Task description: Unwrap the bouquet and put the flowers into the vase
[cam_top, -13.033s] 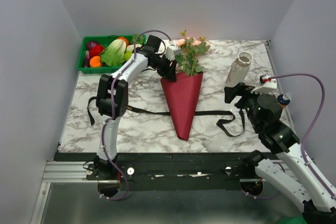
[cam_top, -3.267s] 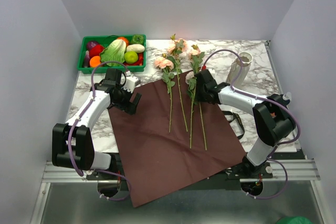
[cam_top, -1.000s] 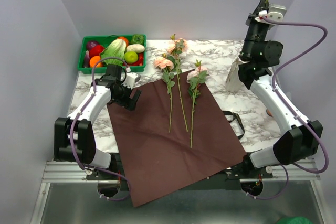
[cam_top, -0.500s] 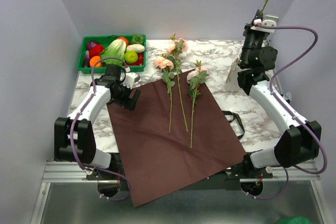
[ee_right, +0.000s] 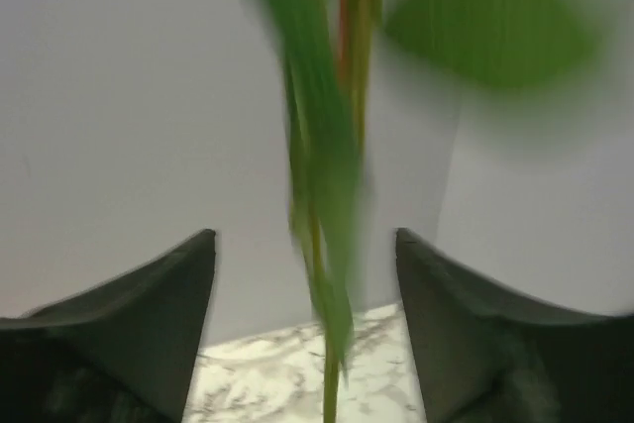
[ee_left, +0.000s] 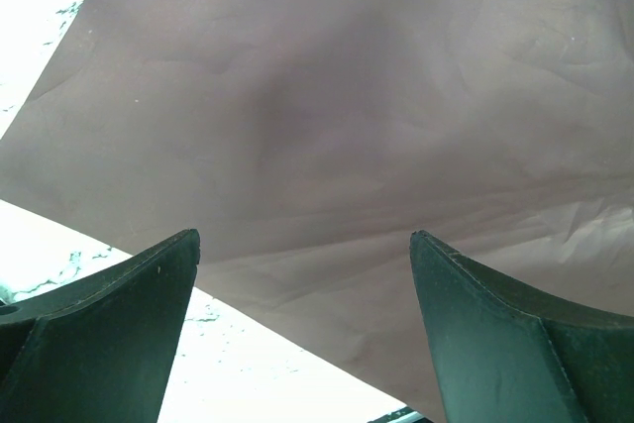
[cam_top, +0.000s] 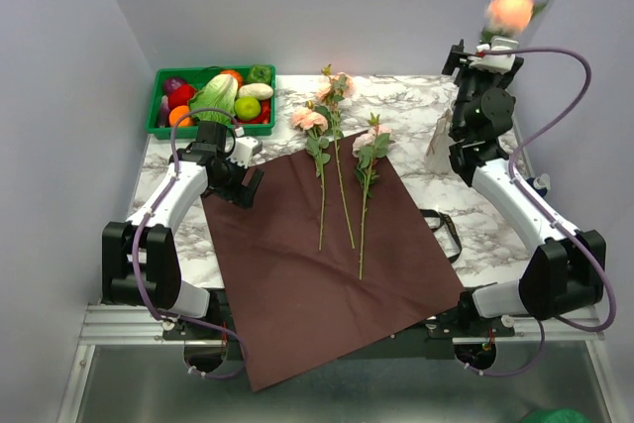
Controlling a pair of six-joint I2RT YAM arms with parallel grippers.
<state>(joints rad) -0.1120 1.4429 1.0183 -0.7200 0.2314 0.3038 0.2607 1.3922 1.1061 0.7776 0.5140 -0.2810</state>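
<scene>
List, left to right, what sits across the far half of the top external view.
green tray of vegetables → three roses lying flat → vase → blurred rose up in the air

I find no legible text, label, brand, number or sign in any of my three views. In the overhead frame, the maroon paper sheet (cam_top: 317,274) at centre is plain and the green tray (cam_top: 168,132) at upper left carries no marking I can read. Both wrist frames show unmarked surfaces only.
</scene>
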